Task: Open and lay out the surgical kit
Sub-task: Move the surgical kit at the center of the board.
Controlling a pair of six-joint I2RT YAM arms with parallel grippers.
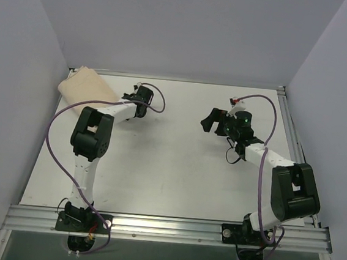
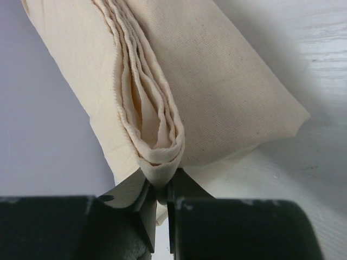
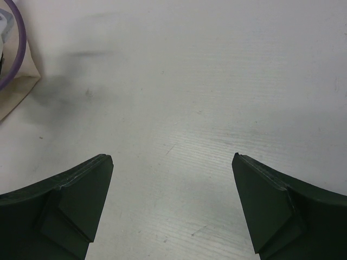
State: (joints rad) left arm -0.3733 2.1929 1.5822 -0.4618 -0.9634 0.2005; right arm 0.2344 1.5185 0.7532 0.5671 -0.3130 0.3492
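While the right gripper [image 3: 172, 181] hangs spread over the tabletop [image 3: 217, 81], the left gripper [image 2: 160, 188] pinches the layered, folded corner of the beige cloth bundle [image 2: 227, 86].

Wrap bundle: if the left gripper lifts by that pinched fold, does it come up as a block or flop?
Probably flops: the bundle is soft woven cloth in loose layers, and the left gripper pinches only the folded edge layers, so those may peel up first. Likely not slippery, given the coarse weave. Weight unclear; contents are hidden.

One folded wrap bundle [image 1: 86, 86], two arms [image 1: 93, 136] [image 1: 287, 190], one table [image 1: 169, 172].
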